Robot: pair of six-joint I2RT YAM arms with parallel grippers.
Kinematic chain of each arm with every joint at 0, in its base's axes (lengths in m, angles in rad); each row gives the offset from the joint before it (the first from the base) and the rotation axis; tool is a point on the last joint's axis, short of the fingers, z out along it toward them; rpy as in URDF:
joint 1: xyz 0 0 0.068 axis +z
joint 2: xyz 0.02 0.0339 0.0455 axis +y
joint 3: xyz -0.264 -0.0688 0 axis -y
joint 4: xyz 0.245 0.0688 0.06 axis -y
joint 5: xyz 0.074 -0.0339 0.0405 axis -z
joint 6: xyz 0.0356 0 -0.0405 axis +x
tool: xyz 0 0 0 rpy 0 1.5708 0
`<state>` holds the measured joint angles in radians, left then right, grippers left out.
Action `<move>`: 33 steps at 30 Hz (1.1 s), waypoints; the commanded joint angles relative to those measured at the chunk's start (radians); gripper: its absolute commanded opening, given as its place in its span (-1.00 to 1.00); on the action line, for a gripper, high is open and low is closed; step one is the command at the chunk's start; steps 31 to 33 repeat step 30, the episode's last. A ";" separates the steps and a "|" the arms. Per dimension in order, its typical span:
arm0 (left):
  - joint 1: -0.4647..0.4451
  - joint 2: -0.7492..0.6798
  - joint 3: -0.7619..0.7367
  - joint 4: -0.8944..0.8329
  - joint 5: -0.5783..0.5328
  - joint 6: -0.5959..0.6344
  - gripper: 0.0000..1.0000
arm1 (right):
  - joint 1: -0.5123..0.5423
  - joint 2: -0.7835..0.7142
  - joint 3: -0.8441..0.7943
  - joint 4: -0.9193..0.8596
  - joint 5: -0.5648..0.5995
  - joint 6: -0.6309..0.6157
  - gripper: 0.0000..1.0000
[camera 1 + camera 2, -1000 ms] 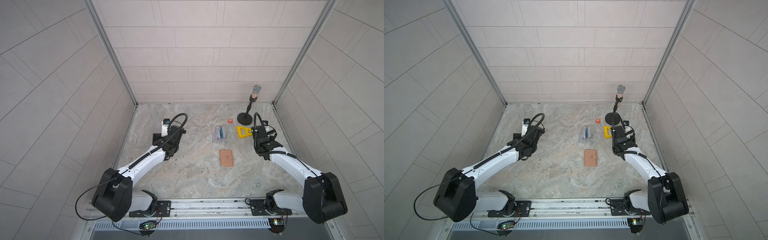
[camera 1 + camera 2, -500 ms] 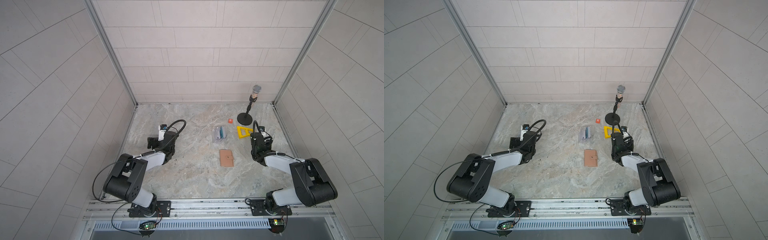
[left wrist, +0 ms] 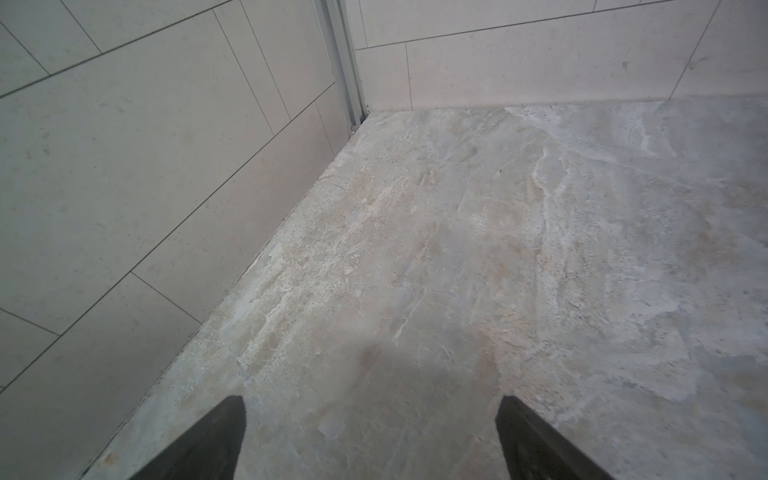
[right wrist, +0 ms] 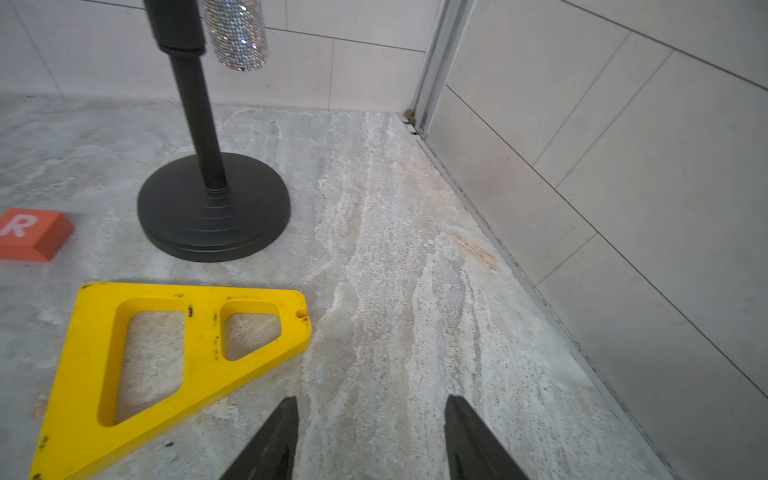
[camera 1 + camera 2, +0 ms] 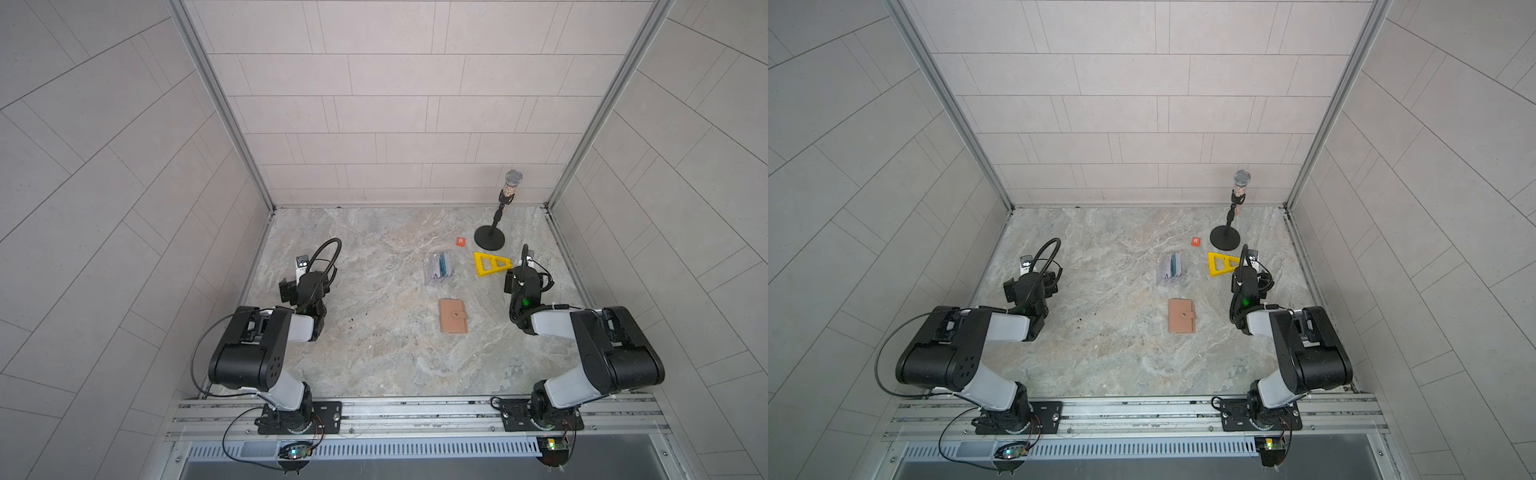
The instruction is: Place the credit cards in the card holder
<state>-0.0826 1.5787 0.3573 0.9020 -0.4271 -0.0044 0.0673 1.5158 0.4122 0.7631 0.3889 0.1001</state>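
Note:
The credit cards, blue and whitish, stand on edge in a clear stand mid-table. The card holder, a tan wallet with a snap tab, lies shut and flat just in front of them. My left gripper is open and empty over bare table near the left wall, far from both. My right gripper is open and empty too, near the right wall beside a yellow triangle. Neither wrist view shows the cards or the wallet.
A glittery microphone on a black round-based stand stands at the back right. The yellow triangle frame lies in front of it, and a small orange R block to its left. Tiled walls enclose three sides.
Both arms have moved their elbows away from the front rail. Both sets of jaws have opened wider.

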 commanded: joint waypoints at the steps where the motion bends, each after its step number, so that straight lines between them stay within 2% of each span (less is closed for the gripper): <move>1: -0.002 -0.001 0.003 0.082 0.077 -0.024 1.00 | -0.001 0.059 -0.071 0.251 -0.074 -0.053 0.29; 2: -0.001 0.009 0.019 0.068 0.057 -0.031 1.00 | 0.002 0.073 -0.086 0.313 -0.079 -0.061 0.36; 5: 0.001 0.012 0.039 0.032 0.049 -0.034 1.00 | 0.003 0.040 -0.050 0.182 -0.059 -0.054 0.57; 7: 0.000 0.012 0.033 0.044 0.049 -0.030 1.00 | 0.004 0.065 -0.069 0.270 -0.062 -0.061 0.91; 8: 0.000 0.005 0.029 0.044 0.049 -0.031 1.00 | 0.004 0.066 -0.069 0.261 -0.062 -0.061 0.99; 33: -0.002 0.010 0.029 0.048 0.045 -0.030 1.00 | 0.005 0.063 -0.070 0.258 -0.061 -0.061 0.99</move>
